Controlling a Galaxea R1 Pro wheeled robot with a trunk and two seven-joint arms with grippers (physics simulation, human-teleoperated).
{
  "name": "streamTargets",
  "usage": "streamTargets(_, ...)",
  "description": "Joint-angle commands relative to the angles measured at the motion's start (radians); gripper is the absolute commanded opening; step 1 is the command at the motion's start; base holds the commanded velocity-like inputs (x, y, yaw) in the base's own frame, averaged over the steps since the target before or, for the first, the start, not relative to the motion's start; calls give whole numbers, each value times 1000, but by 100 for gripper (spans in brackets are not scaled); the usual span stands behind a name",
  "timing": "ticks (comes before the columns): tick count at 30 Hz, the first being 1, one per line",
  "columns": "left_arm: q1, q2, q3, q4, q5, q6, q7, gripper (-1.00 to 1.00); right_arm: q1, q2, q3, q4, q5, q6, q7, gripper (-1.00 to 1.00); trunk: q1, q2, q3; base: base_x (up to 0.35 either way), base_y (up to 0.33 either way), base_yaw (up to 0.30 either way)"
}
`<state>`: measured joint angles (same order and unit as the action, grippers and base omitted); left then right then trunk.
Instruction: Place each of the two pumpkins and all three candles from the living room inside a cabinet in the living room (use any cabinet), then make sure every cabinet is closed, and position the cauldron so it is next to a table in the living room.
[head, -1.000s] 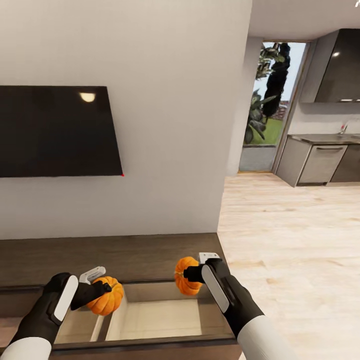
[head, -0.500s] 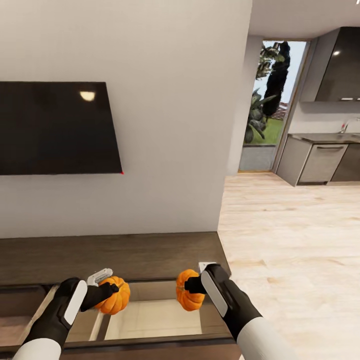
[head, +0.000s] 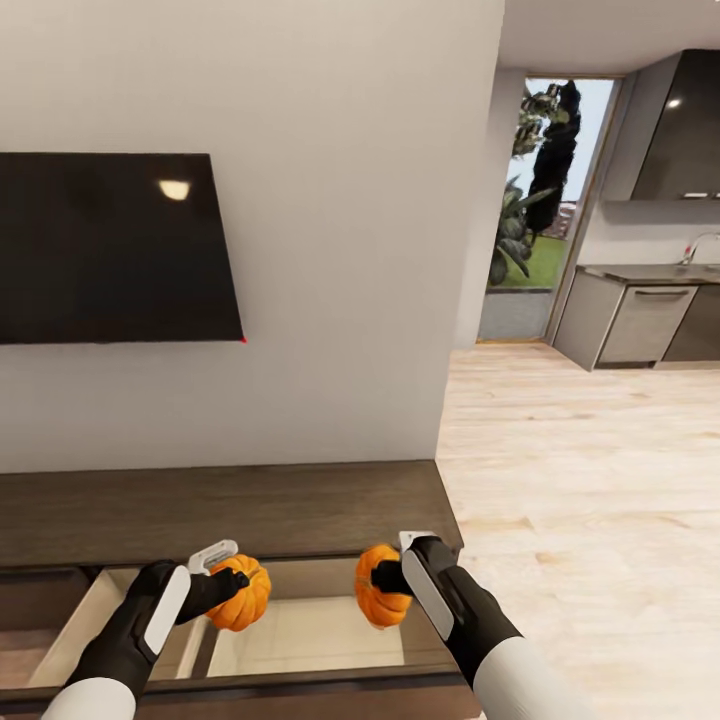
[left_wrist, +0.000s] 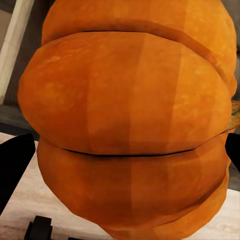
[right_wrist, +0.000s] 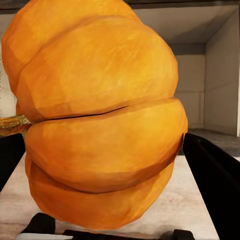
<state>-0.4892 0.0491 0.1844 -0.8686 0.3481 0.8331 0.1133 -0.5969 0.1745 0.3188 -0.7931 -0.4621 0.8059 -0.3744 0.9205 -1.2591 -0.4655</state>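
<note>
Each hand carries one of the two pumpkins over the dark-brown cabinet (head: 250, 505), whose wide drawer (head: 310, 635) is pulled out and shows its pale beige inside. My left gripper (head: 232, 588) is shut on the left pumpkin (head: 243, 593) above the drawer's left part. My right gripper (head: 385, 580) is shut on the right pumpkin (head: 378, 600) above the drawer's right part. Up close, the left pumpkin (left_wrist: 130, 120) and the right pumpkin (right_wrist: 100, 115) sit between black fingers, with the open cabinet and the room's pale wood floor behind them. The candles, cauldron and table are out of view.
A black wall-mounted screen (head: 110, 245) hangs above the cabinet. The wall ends at a corner (head: 470, 300); to its right pale wood floor (head: 590, 500) runs to a kitchen counter (head: 640, 320) and a glass door (head: 545, 200).
Both grippers have sunk lower with their pumpkins, and the left one has shifted right. The view has tipped a little, so more of the open drawer shows at the left.
</note>
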Motion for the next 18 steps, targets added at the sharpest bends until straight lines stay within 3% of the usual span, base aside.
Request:
streamTargets(1,0,-4,0,1,-2,0,3,-100,0,0,0,0,-2,-10,1,-100,4,-7,-3,0,0,0)
streamTargets(7,0,-22,-1,2,-3,0,4,-100,0,0,0,-7,-5,-29,-1,-100,27,-49,-22,0,0,0)
streamTargets(11,0,-44,-5,6,-2,-37,6,-100,0,0,1,-8,-4,-31,-2,-100,42,-77,-35,0,0,0)
streamTargets(18,0,-73,-114,60,-2,-112,12,-100,-1,0,0,-6,-6,-31,-3,-100,69,-126,-56,0,0,0)
